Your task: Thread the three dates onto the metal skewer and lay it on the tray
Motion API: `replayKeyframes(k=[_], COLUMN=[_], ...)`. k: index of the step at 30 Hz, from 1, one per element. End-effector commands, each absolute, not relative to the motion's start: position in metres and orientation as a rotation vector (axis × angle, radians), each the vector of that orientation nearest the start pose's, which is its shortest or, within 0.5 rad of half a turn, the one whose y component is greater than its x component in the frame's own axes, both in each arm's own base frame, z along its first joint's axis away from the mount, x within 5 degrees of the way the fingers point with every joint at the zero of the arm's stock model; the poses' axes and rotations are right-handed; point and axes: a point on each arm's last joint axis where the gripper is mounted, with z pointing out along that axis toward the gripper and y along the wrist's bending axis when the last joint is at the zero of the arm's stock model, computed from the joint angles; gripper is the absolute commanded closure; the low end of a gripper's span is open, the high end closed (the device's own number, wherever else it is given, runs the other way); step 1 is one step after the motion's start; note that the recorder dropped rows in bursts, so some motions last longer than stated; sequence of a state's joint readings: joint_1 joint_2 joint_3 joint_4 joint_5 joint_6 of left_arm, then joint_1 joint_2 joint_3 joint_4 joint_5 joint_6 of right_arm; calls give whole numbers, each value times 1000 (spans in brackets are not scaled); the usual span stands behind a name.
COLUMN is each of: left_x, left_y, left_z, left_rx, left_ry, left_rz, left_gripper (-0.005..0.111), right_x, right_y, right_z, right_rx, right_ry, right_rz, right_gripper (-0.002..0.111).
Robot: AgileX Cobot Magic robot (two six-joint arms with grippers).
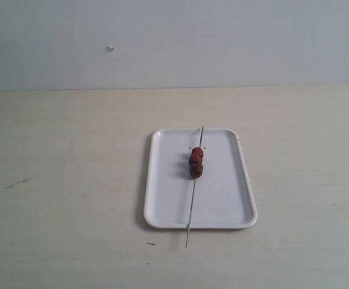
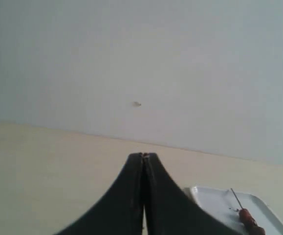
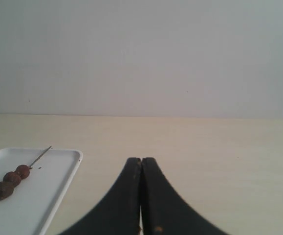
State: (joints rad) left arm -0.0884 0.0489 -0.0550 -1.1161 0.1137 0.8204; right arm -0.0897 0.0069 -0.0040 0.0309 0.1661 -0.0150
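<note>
Pressed together and pinching nothing, the left jaws and the right jaws both hang above the bare counter (image 1: 72,180). Neither pair shows in the exterior view.

Ahead of both pairs, and by my reading in toward the middle between them, sits the tray (image 1: 225,205). It is well apart from each. The metal skewer (image 1: 191,208) lies along its length, with both ends reaching past the short rims. The end on the jaws' side sticks out further, over the counter. The three dates (image 3: 13,178) are threaded on it in a tight row, each touching the next. They rest on the half of the tray farther from the jaws.

Judging by this, the threading and the laying down look done. What remains is only to finish cleanly.

Doing that well means leaving the tray alone. The overhanging end is the one part within easy reach of a stray sweep. A nudge there could pivot the rod on the rim or roll the dates off centre. Any retreat should go up and back from the counter, each arm on its own side. Closed jaws suit this, as nothing needs gripping.
</note>
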Motion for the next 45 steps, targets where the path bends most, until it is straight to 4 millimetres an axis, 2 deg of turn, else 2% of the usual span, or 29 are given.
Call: replayKeyframes(k=[1, 12, 17, 27, 45], left_x=[59, 60, 60, 53, 53], left_y=[-8, -6, -6, -6, -6], left_z=[212, 208, 201, 182, 182], left_rx=[-169, -98, -12, 43, 43], left_ry=[1560, 1559, 1638, 1835, 1835], left_rz=[-351, -248, -161, -106, -106], left_gripper=[107, 107, 107, 107, 107], right_x=[56, 56, 56, 56, 56], right_y=[-5, -5, -5, -5, -5], right_z=[198, 198, 198, 198, 198], right_rx=[83, 83, 85, 85, 85], right_ry=[1646, 1646, 1646, 1646, 1646], right_rz=[-59, -59, -57, -57, -57], right_gripper=[108, 108, 108, 108, 108])
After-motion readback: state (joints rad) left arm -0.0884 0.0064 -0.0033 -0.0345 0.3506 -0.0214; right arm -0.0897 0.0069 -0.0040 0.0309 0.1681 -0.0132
